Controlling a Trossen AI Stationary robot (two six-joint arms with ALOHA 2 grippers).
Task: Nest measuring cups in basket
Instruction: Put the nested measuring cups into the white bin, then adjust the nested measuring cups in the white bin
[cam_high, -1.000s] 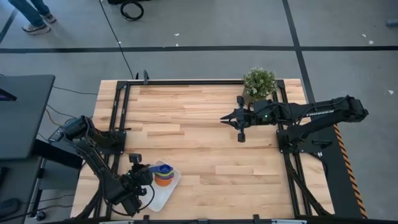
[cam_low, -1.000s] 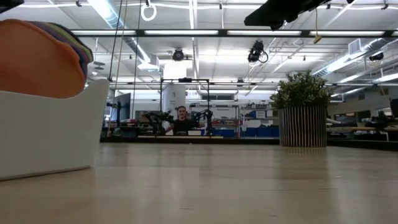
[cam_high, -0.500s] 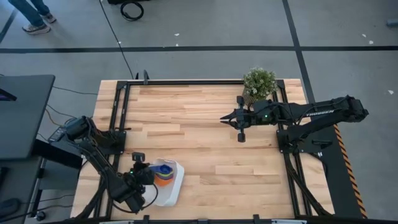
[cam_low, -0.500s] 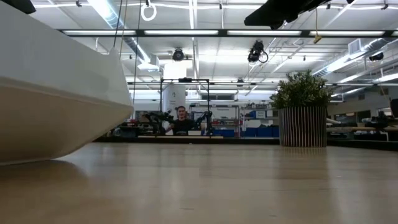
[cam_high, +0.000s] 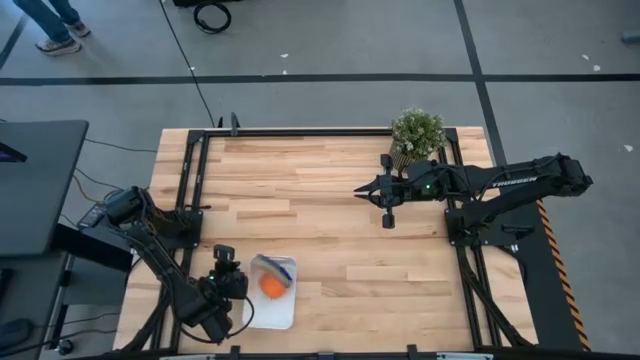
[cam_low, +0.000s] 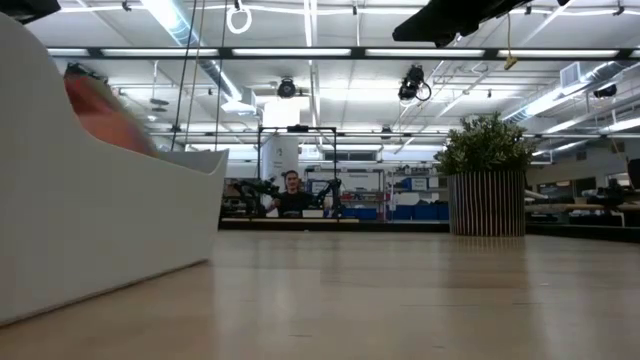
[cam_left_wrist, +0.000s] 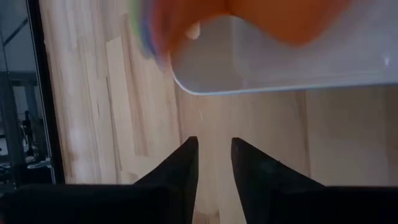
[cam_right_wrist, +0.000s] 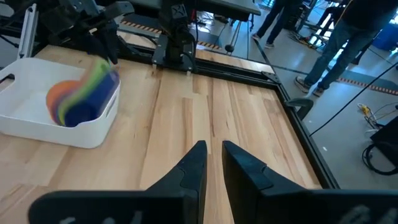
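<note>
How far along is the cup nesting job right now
Looks nearly done: the measuring cups sit stacked together inside the basket, orange outermost, and no loose cup shows elsewhere on the table. In hand: nothing; the left claw is just off the basket's edge with a small empty gap between its fingers. The right claw waits over mid-table. Left: probably just pulling back.
</note>
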